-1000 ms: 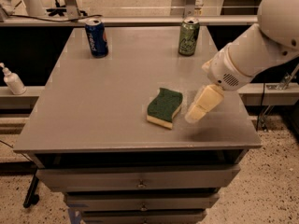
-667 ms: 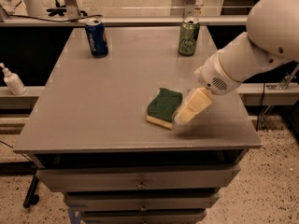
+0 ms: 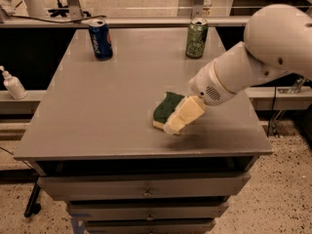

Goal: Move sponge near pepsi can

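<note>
Basically, only one view to go thru, the camera view: task looks barely started. Sponge (image 3: 165, 107) lies green side up on the bench (image 3: 97, 111), front-right part, w/ its pale foam edge showing at the near side. Pepsi can (image 3: 101, 39) stands upright near the far-left corner, well apart from it, so the "near" bit isn't met yet. Pincer (image 3: 181, 117) is down at the sponge's right/near edge, overlapping it from this angle, prob. touching. Can't tell if it's open, closed or gripping; it reads as one cream block. Sponge seems to rest flat on the bench, not lifted, tho that's a judgement. Left to do, as I see it: secure or push the sponge, take it diagonally across the bench to the far left, and set it beside the can w/o knocking it. Green can (image 3: 196, 38), far side right of centre, sits off that route. Labels: pepsi can shows white lettering running up its blue side plus a red-white patch, but letters aren't legible enough to spell out. Green can has pale markings, brand unreadable. No other writing seen.
</note>
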`<state>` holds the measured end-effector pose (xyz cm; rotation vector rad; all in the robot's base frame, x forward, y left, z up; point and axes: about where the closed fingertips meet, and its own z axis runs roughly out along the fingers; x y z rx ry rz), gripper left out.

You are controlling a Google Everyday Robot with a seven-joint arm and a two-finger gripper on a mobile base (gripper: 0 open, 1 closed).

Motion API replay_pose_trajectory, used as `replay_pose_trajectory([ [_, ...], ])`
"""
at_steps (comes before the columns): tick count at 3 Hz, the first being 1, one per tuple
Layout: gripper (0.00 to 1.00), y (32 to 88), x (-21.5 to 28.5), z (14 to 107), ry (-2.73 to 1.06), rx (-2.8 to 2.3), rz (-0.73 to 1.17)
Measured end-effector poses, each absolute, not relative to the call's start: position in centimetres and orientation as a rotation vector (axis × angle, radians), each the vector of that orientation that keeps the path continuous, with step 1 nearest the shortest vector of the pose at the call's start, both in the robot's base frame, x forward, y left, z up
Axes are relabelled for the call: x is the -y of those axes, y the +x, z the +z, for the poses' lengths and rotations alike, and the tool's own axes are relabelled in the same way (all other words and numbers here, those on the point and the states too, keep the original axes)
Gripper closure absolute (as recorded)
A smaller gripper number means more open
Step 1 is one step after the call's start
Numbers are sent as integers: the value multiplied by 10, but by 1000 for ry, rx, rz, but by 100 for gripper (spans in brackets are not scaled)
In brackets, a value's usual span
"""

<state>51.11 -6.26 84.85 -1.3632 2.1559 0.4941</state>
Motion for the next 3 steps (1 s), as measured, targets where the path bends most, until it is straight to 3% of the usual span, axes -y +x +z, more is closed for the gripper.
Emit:
replay_pose_trajectory([
  [1,11,503,55,838,-1356,-2166,523],
  [3,52,503,54,835,-1342,-2170,519],
])
